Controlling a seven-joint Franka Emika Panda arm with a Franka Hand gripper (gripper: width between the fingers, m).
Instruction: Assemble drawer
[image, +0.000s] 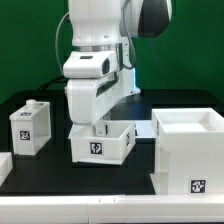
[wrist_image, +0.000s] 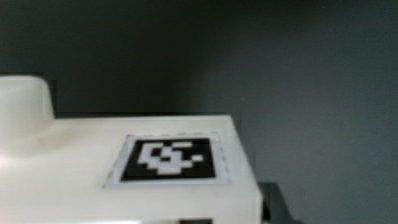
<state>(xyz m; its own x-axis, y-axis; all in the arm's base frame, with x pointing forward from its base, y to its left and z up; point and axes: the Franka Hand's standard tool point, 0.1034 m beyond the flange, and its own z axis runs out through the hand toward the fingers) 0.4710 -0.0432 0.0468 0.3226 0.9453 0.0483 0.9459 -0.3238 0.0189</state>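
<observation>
Drawer (image: 115, 148) mid-surface, between small tagged block (image: 30, 125) and tall casing (image: 190, 145), apart from both | tool (image: 100, 127) down at its rim, spread hidden, cannot tell if gripping | risk: shallow hold on thin wall could let tray tilt, slip, or clip casing | surface (image: 50, 175) black, green backdrop.

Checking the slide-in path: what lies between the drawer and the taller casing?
The exterior view shows only a narrow strip of black table and part of a white sheet separating the drawer from the casing.
</observation>
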